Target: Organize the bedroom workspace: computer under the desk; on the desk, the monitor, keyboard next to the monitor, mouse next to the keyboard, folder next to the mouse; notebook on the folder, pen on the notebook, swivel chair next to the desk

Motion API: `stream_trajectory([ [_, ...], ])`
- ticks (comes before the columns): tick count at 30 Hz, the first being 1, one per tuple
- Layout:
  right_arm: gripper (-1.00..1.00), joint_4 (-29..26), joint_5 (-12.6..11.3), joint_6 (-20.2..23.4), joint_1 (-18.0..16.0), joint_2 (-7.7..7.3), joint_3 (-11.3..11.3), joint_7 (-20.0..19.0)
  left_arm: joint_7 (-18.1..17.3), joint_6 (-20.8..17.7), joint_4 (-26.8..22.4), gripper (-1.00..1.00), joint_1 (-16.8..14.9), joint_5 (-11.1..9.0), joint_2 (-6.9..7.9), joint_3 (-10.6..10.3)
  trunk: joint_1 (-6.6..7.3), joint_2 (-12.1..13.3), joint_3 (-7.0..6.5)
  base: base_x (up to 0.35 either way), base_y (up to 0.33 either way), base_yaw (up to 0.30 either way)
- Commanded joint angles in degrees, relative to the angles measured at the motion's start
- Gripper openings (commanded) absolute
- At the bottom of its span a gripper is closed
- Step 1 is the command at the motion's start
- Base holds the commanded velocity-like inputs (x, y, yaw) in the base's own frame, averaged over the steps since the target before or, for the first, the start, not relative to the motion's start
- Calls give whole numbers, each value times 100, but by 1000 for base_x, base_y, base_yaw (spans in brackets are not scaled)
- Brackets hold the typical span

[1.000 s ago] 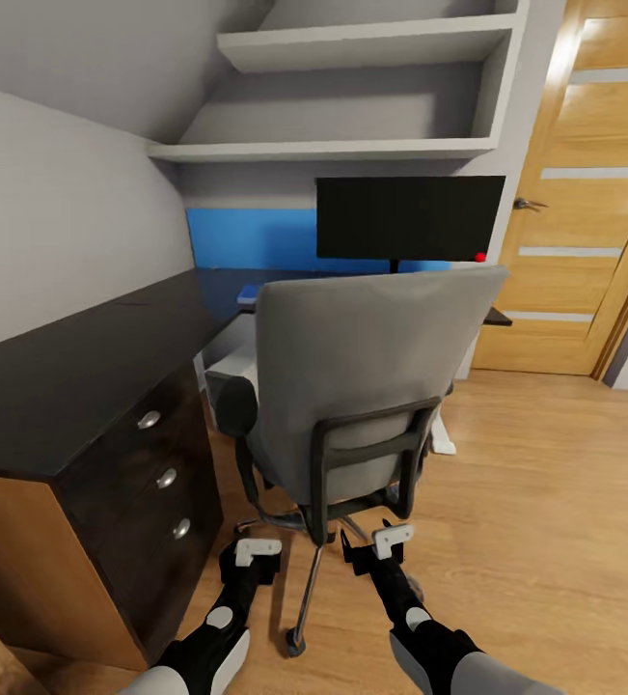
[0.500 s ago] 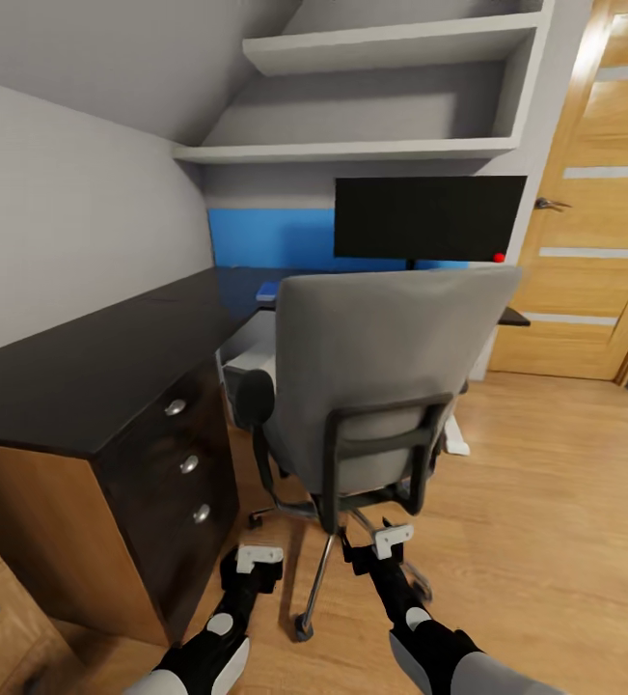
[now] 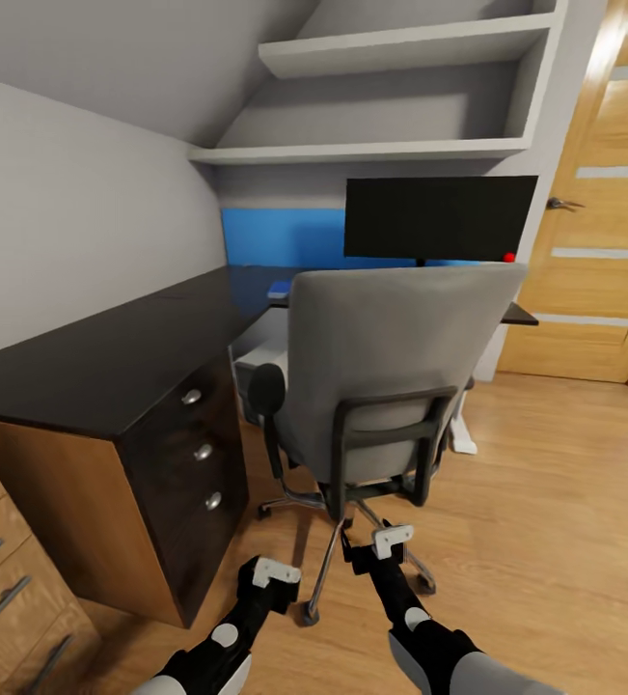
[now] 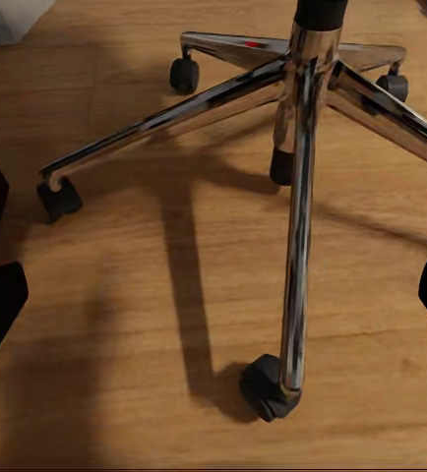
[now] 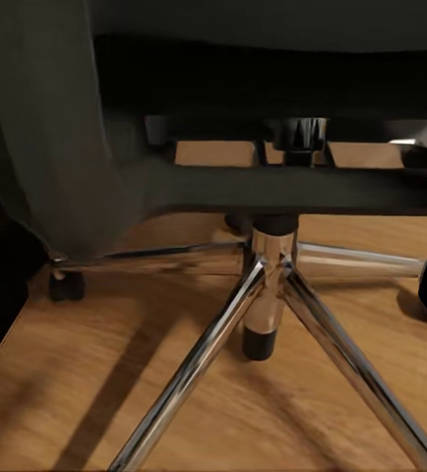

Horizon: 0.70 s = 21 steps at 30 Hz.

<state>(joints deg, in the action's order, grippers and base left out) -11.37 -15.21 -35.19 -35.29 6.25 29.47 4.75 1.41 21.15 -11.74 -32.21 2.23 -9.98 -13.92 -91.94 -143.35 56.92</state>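
The swivel chair (image 3: 381,367) stands with its grey back toward me, in front of the black desk (image 3: 111,347). On the desk's far part behind it is the monitor (image 3: 439,217). A light grey box, likely the computer (image 3: 258,357), sits under the desk. The chair back hides the seat and any folder, keyboard or mouse. My left gripper (image 3: 275,571) and right gripper (image 3: 389,539) hang open low behind the chair's chrome base (image 4: 297,128), and the right wrist view looks under the seat at the column (image 5: 268,275).
A small flat blue item (image 3: 280,289) lies on the desk below the blue wall panel (image 3: 275,236). A wooden chest of drawers (image 3: 5,569) is at lower left, the desk's drawers (image 3: 198,449) beside it. A wooden door (image 3: 603,212) stands right, with open floor (image 3: 555,502) before it.
The camera has moved, shifting the scene rightward and bringing the wooden chest into view. The chair looks slightly farther off. My left gripper sits a little lower and further right.
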Motion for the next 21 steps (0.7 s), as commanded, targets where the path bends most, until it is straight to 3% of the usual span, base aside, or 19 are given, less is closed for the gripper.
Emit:
stream_trajectory([
  [1, 100, 3, -15, -15, -4, 2, 50, 75, -4, 21, 10, 100, -5, 23, -1, -6, 1, -2, 5, -2, 0, 240],
  [4, 100, 3, 6, -15, -4, 24, 50, 270, -64, 21, 14, 100, -5, 23, -1, -14, 1, -2, 5, -1, 0, 260],
  [21, 100, 3, 18, -15, -4, 31, 52, 298, -71, 25, 14, 100, -5, 23, -1, -15, 1, -2, 5, 0, 0, 216],
])
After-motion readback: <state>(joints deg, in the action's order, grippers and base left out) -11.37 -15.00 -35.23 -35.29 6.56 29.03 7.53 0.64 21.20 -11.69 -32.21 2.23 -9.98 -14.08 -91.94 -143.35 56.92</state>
